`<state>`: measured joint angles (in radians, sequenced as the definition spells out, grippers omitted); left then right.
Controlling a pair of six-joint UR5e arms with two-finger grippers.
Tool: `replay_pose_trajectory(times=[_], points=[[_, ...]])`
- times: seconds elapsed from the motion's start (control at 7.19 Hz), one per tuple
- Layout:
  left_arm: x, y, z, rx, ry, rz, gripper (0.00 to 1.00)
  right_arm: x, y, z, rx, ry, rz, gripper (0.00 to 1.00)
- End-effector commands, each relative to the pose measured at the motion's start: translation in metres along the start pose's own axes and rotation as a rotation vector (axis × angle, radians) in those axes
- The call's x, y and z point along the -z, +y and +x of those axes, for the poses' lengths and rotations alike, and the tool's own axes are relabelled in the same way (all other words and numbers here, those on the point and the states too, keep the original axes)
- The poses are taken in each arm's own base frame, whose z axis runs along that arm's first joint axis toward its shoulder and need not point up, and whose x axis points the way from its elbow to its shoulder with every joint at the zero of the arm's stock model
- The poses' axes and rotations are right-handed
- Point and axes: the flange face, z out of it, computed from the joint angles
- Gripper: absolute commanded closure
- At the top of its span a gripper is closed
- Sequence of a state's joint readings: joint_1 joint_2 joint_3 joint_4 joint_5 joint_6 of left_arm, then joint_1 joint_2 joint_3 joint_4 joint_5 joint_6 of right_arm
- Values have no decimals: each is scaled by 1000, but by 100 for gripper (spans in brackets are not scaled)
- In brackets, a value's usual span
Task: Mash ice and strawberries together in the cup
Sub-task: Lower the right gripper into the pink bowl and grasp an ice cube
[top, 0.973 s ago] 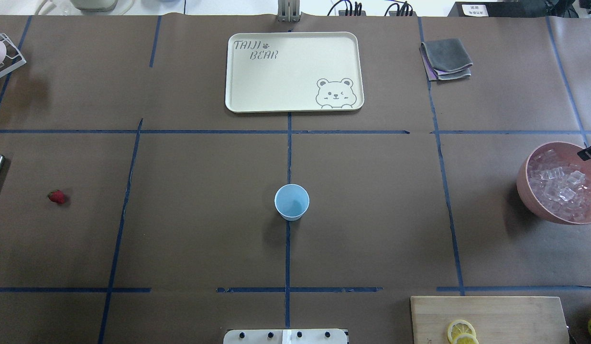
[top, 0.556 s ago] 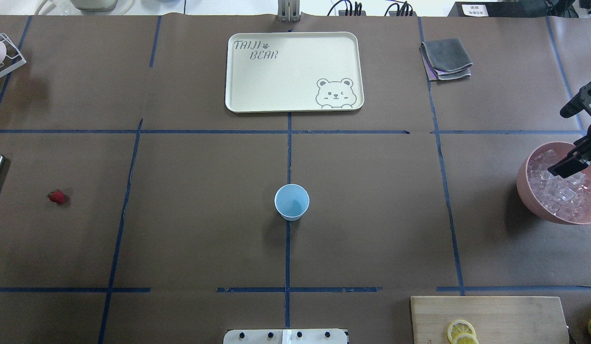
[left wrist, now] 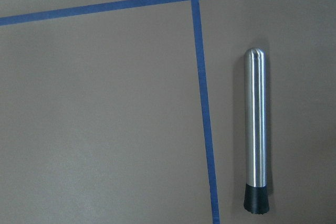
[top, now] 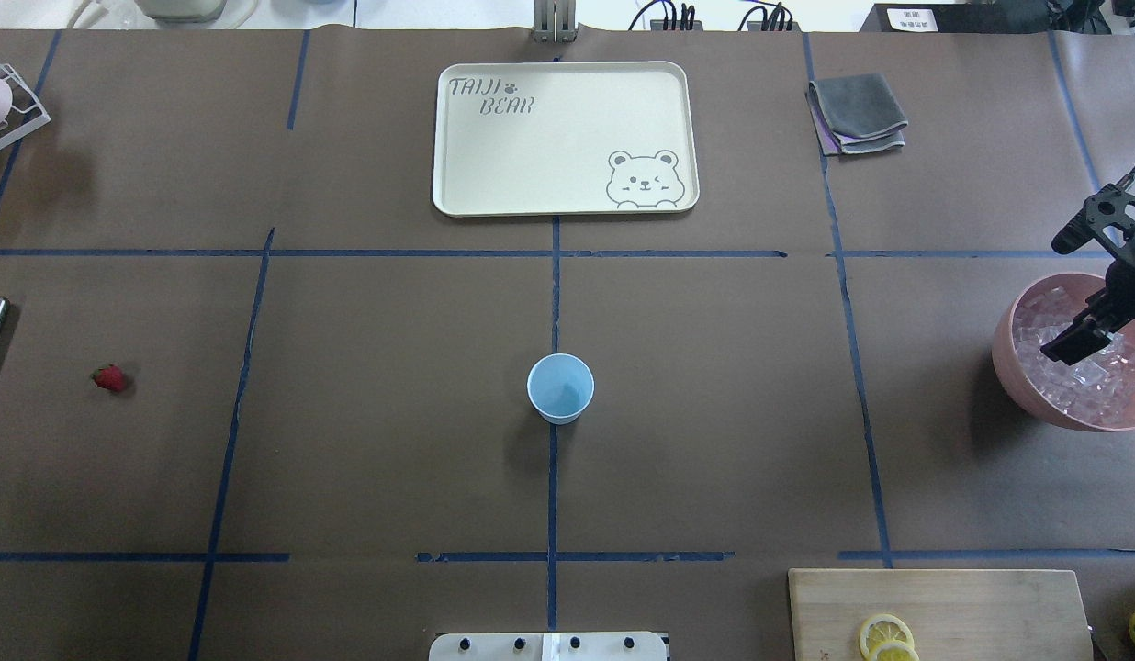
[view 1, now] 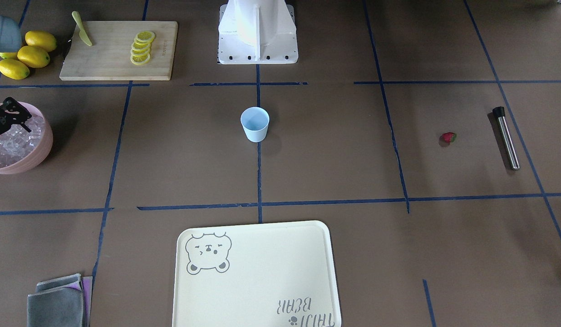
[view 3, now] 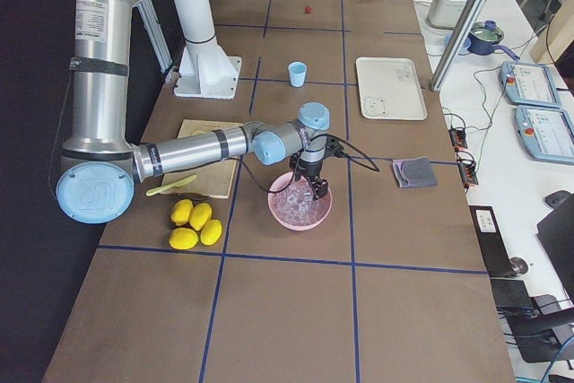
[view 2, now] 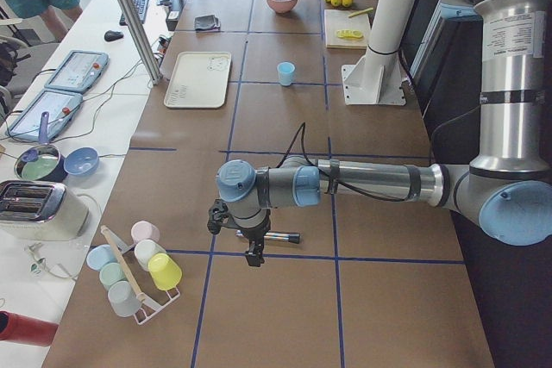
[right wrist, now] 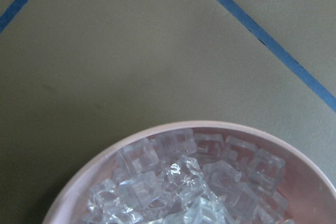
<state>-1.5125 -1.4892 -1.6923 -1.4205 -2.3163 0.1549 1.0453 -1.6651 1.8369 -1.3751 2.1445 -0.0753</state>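
While the cup (top: 560, 388) stands empty on the desk (top: 714, 413) and the strawberry (top: 109, 378) lies well apart, nothing is mashed: the right gripper (top: 1061, 296) hangs, fingers spread, over the ice (top: 1095, 376) in the pink bowl (top: 1001, 353); the left gripper (view 2: 253, 256) hangs empty over the muddler, but whether open or closed I cannot tell.

Cup (top: 560, 387) lt blue. Strawberry (top: 109, 377) red, green top. Ice (right wrist: 173, 182) clear; bowl (top: 1008, 372) pink. Table (top: 393, 441) brown w/ blue tape grid. Tray (top: 567, 138) cream; overhead view: grey bear print at its 4 o'clock, grey lettering at 10. Lemons (view 1: 33, 56) yellow. Muddler (left wrist: 255, 129) steel, blk tip.
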Motion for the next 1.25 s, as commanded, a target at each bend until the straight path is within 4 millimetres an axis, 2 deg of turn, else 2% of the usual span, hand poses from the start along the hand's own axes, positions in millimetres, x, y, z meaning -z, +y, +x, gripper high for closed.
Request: replay_pose_trajectory(times=[0.0,0.28,0.56,0.7,0.83,1.11], points=[[0,0,0,0,0,0,0,-11,5,5,-3,-2,-23,10],[1,-2,1,-2,0,2,0,-16,9,9,-7,-2,-35,23],[2,-2,1,-3,0,3,0,-14,6,8,8,-6,-30,70],[2,-2,1,-3,0,3,0,-10,3,6,12,-15,-19,79],[2,-2,2,-6,-1,4,0,-4,2,11,2,-10,-7,79],[2,-2,2,-4,-1,4,0,10,3,18,-15,-3,18,89]])
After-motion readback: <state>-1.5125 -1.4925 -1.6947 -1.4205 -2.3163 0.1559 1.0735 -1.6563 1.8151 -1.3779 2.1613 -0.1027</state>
